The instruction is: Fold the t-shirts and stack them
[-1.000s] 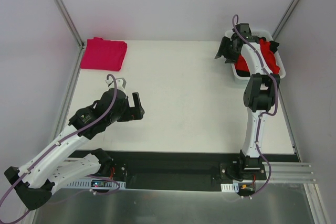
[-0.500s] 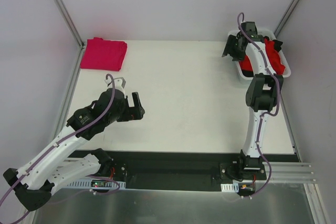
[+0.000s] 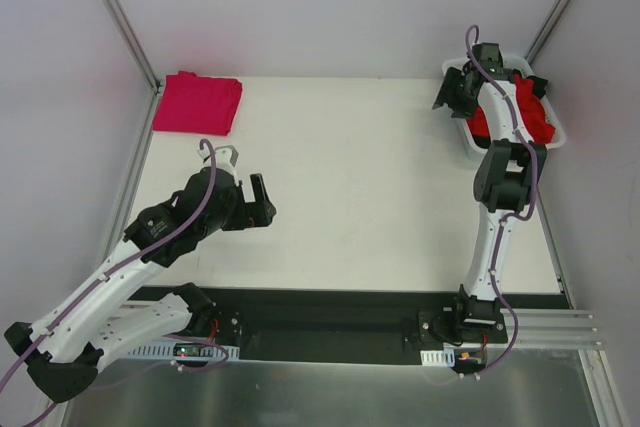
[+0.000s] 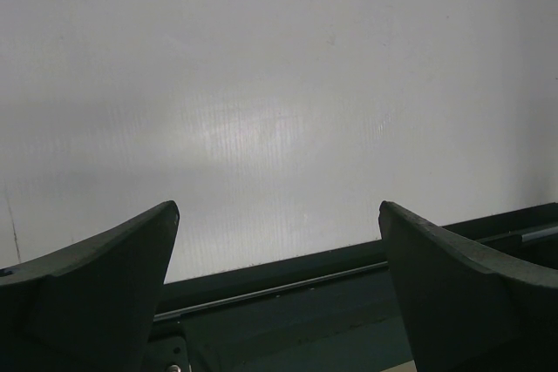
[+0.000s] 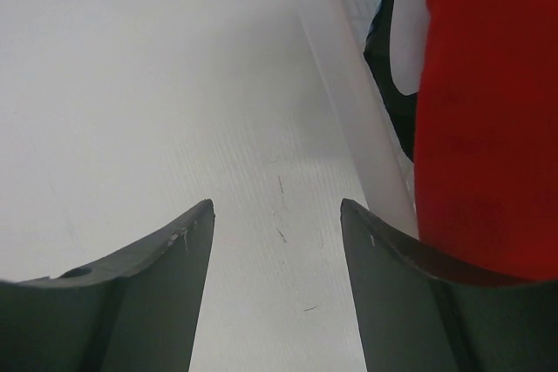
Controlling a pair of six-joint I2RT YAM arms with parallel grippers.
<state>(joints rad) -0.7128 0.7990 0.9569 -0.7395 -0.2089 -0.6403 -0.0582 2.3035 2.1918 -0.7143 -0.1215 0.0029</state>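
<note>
Red t-shirt (image 5: 479, 128) lies right of the right gripper (image 5: 277, 206)
Jaws apart, empty (left gripper (image 3: 258, 202) far off); bin wall (image 5: 349, 84) between.

The top camera looks down from above and behind the arm bases, taking in the whole white table (image 3: 350, 187). The left wrist camera hangs close over the table's near left, facing its black front rail (image 4: 288, 302). The right wrist camera sits close at the table's far right corner, sharing the bin (image 5: 353, 111) and red t-shirt (image 5: 479, 128) with the top view.
</note>
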